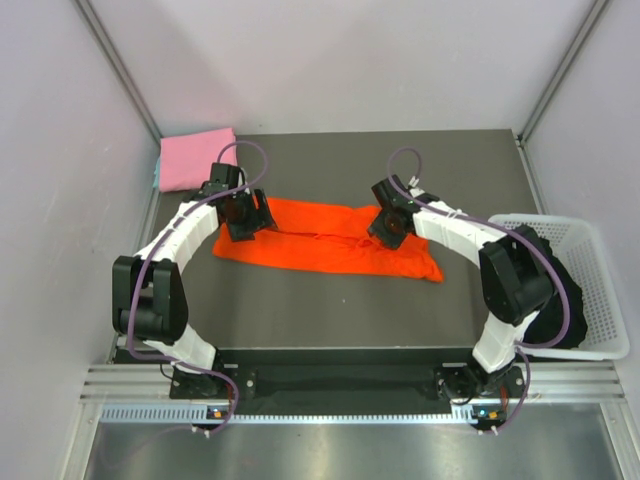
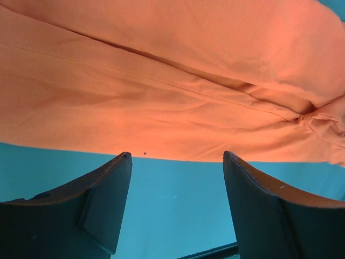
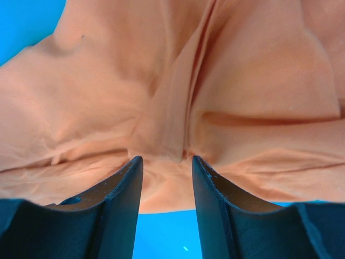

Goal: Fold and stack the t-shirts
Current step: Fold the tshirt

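Observation:
The orange-red t-shirt [image 1: 325, 248] lies as a long folded strip across the middle of the dark table. The light pink t-shirt [image 1: 195, 158] lies folded at the back left corner. My left gripper [image 1: 246, 222] is over the strip's left end. In the left wrist view it [image 2: 177, 156] is wide open and empty, its tips at the edge of the orange-red t-shirt [image 2: 161, 91]. My right gripper [image 1: 388, 230] is over the strip's right part. In the right wrist view it [image 3: 167, 159] is open, its tips down on a wrinkled fold of the orange-red t-shirt [image 3: 172, 97].
A white lattice basket [image 1: 590, 250] stands at the right table edge, beside the right arm's elbow. The enclosure walls rise at the left, the back and the right. Bare table [image 1: 330, 315] lies between the shirt and the arm bases.

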`<action>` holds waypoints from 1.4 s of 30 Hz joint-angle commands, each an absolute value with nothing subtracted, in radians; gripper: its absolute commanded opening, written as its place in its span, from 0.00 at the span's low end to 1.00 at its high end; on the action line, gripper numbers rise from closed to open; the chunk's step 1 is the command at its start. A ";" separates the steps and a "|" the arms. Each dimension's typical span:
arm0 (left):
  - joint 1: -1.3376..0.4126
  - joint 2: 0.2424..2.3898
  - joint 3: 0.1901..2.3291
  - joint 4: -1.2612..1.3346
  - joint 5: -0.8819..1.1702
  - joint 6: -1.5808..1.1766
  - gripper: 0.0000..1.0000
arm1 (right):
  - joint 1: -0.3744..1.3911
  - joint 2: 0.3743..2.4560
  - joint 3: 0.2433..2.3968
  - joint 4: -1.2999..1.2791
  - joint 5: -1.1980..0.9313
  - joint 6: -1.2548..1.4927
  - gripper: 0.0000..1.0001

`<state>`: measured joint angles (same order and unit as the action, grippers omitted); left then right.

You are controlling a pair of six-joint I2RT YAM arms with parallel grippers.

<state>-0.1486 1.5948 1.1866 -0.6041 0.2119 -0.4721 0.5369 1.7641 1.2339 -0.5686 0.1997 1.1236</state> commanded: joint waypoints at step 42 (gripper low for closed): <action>-0.146 1.589 1.195 -0.574 0.207 -0.462 0.71 | 0.598 1.796 1.235 -0.555 0.325 1.232 0.44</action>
<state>-0.1486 1.5951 1.1866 -0.6041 0.2089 -0.4721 0.5980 1.7947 1.2308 -0.5442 0.2916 1.2163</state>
